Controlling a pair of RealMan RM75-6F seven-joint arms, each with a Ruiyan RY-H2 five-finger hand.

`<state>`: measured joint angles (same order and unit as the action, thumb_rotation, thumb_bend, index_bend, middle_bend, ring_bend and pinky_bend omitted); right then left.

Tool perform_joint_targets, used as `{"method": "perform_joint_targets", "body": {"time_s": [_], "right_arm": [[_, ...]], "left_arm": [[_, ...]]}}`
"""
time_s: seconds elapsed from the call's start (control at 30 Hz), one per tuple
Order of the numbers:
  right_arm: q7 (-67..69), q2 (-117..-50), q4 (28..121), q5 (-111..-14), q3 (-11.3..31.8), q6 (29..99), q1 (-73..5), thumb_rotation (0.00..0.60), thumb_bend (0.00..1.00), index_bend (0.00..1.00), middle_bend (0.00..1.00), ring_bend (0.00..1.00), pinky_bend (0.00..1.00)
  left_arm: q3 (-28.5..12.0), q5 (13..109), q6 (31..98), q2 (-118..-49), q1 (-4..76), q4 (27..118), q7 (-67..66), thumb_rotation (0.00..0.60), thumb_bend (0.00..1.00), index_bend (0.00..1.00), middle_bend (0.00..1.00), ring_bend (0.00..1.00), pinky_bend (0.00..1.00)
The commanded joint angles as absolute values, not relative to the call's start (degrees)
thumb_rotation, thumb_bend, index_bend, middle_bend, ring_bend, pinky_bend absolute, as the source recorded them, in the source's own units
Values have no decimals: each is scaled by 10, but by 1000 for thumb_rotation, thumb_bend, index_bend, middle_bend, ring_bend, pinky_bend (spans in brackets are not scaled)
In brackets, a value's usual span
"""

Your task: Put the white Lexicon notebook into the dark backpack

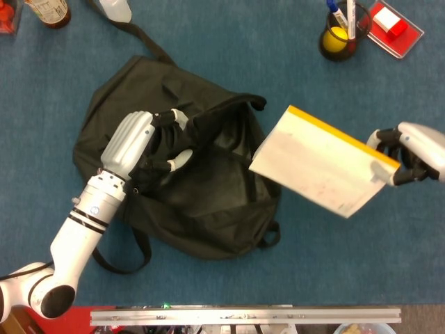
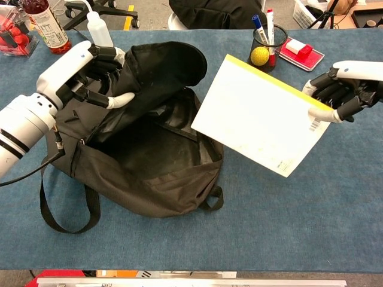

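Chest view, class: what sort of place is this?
Probably a lab or office workspace: a blue-covered table with a pen cup, a squeeze bottle, and chair castors on the floor behind.

White glossy shell on left hand and right hand; black inner fingers with white tips. Left forearm: white cylindrical, black bands at wrist (thin black cable alongside, chest view). Black round joint cap near elbow.
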<state>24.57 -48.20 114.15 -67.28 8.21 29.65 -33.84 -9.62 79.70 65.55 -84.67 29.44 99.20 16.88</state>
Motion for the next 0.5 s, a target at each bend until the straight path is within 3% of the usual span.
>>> {"method": "perform_joint_targets", "body": {"time_s": [0.03, 0.5], "right_arm": [[324, -467, 1149, -651, 103, 212, -365, 600, 472, 906, 747, 666, 754], [452, -536, 1080, -562, 183, -22, -395, 600, 472, 906, 747, 670, 758]], "left_arm": [[-96, 798, 658, -845, 293, 994, 170, 600, 272, 517, 620, 621, 778], [-89, 811, 675, -835, 286, 1007, 172, 600, 272, 514, 617, 618, 777]]}}
